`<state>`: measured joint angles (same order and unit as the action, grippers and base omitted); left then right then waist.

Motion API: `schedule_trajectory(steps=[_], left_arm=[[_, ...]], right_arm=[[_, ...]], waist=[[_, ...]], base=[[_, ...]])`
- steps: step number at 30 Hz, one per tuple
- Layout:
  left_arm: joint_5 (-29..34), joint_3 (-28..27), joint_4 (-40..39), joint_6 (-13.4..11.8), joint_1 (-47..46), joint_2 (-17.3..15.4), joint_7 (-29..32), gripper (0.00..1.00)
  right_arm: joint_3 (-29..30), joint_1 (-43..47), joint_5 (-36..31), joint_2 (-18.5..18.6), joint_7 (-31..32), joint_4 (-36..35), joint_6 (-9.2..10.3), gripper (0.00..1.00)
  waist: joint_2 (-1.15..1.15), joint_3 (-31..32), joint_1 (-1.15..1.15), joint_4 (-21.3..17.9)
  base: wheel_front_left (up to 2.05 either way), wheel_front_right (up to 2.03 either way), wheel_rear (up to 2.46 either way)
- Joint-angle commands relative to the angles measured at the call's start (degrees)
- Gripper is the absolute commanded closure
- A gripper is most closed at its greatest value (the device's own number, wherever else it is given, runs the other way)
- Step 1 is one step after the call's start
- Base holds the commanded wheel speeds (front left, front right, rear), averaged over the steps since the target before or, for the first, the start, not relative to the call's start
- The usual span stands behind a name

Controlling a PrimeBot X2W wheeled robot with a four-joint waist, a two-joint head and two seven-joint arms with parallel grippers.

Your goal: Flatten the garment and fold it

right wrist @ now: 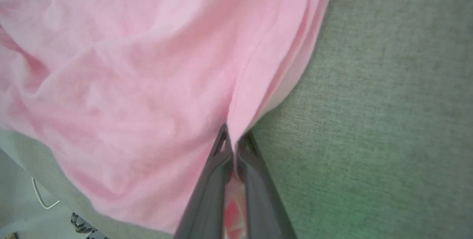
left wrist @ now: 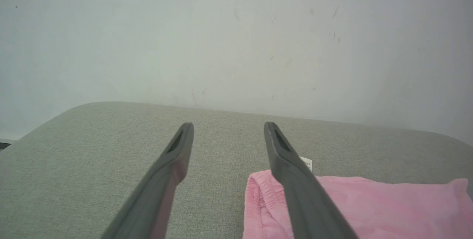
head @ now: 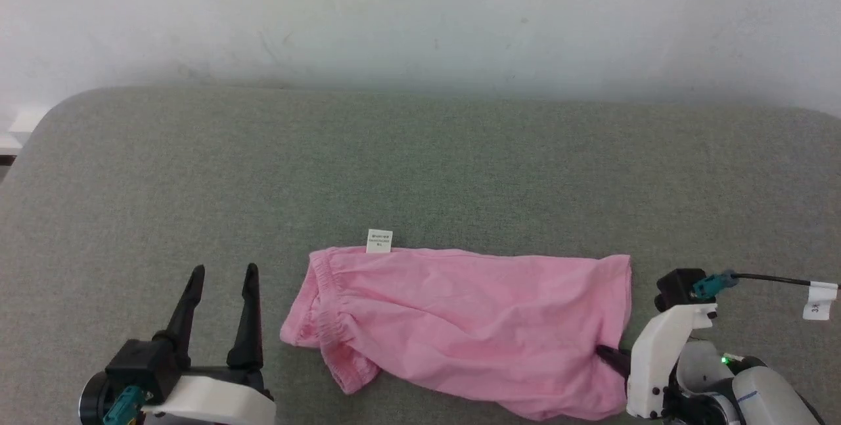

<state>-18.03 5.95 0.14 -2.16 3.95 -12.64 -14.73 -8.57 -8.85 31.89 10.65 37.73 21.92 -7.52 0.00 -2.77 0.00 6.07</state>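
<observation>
The garment (head: 460, 326) is a pair of pink shorts lying crumpled on the grey cushioned surface (head: 420, 169), gathered waistband to the left and a small white tag (head: 379, 241) at its far edge. My right gripper (right wrist: 233, 135) is shut on the garment's (right wrist: 140, 84) hem at its near right corner, with pink cloth pinched between the two dark fingers; in the head view the right gripper (head: 608, 354) reaches in from the right. My left gripper (head: 220, 277) stands open just left of the waistband, fingers apart and holding nothing. Past its right finger (left wrist: 295, 180) shows the waistband (left wrist: 258, 202).
A pale wall (head: 420, 18) rises behind the grey surface. A cable with a white label (head: 818, 300) runs from the right wrist. The grey surface has rounded far corners, and free room lies behind and to the left of the shorts.
</observation>
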Motion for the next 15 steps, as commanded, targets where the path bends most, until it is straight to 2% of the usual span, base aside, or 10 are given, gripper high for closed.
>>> schedule_trajectory(steps=[1, 8, 15], left_arm=[[0.44, -0.63, 0.28, 0.43, -0.02, 0.30, -0.26, 0.00], [1.31, -1.33, 1.68, 0.66, 0.86, 0.43, -0.27, 0.00], [1.57, -1.79, 2.26, 0.34, 1.51, 0.90, -0.27, 0.00]], right_arm=[[-0.69, 0.57, 0.47, -0.18, -1.12, -0.84, 0.03, 1.00], [4.23, 3.62, -0.31, 2.36, -4.44, -7.86, 0.03, 1.00], [14.61, 11.01, -2.14, 1.75, -3.39, -14.13, 0.03, 1.00]], waist=[[0.00, 0.68, 0.00, -0.13], [0.00, 1.82, 0.00, -0.99], [0.00, 2.24, 0.00, -2.69]], base=[[0.00, 0.00, 0.00], [0.00, 0.00, 0.00], [0.00, 0.00, 0.00]])
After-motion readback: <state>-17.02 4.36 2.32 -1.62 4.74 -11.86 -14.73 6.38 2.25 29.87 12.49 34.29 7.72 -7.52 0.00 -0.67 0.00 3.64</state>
